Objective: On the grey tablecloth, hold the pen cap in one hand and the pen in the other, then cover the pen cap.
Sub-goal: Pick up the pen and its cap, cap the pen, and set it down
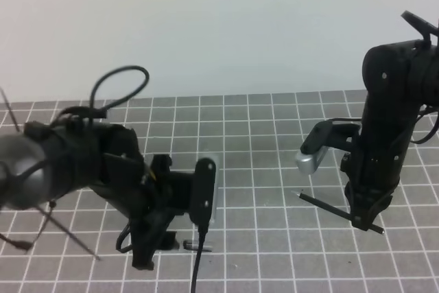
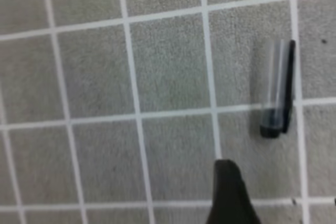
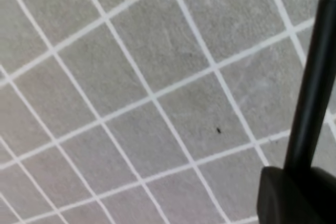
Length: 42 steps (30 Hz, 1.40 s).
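Observation:
The grey tablecloth [image 1: 260,135] covers the table. The pen cap [image 1: 197,245] lies flat on it near the front, just right of my left gripper [image 1: 152,252]. In the left wrist view the pen cap [image 2: 277,90] lies up and to the right of one black fingertip [image 2: 229,195]; the other finger is out of frame. The left gripper looks open and empty. My right gripper [image 1: 365,221] is shut on the pen [image 1: 328,206] and holds it tilted above the cloth, tip pointing left. In the right wrist view the pen [image 3: 312,82] rises from the finger [image 3: 294,198].
A black cable [image 1: 197,265] hangs from the left wrist camera [image 1: 204,190], close beside the cap. The right arm's silver camera [image 1: 312,159] sticks out to the left above the pen. A pale wall stands behind the cloth's far edge.

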Motion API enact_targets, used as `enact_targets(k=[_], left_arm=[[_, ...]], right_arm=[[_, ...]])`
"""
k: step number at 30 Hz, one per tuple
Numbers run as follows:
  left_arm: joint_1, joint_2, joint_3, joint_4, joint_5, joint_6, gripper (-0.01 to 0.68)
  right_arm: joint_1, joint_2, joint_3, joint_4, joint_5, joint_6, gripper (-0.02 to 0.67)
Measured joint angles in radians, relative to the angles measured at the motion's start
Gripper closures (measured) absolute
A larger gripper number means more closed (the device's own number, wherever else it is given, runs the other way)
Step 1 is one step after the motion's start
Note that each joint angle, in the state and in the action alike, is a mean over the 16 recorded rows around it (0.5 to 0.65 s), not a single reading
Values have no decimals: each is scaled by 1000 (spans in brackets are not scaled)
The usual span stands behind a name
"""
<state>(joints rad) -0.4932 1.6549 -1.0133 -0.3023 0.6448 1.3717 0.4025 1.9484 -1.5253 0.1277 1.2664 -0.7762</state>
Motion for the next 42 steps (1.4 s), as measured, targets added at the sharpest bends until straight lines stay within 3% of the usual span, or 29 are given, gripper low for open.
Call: enact_targets(k=[11,24,28,42], left_arm=[[-4,114,0,-27,-65,62,305],[-4,151,0,-53,-82,91,596],[-4,140,0,-53,-83,92,658],[-4,12,0,3,-72,104,672]], right_arm=[[-10,0,0,49,-17,-10,652],[-10,0,0,92,-28,-9,652],[-10,0,0,99,-28,-7,652],[-10,0,0,121,-20,-8,652]])
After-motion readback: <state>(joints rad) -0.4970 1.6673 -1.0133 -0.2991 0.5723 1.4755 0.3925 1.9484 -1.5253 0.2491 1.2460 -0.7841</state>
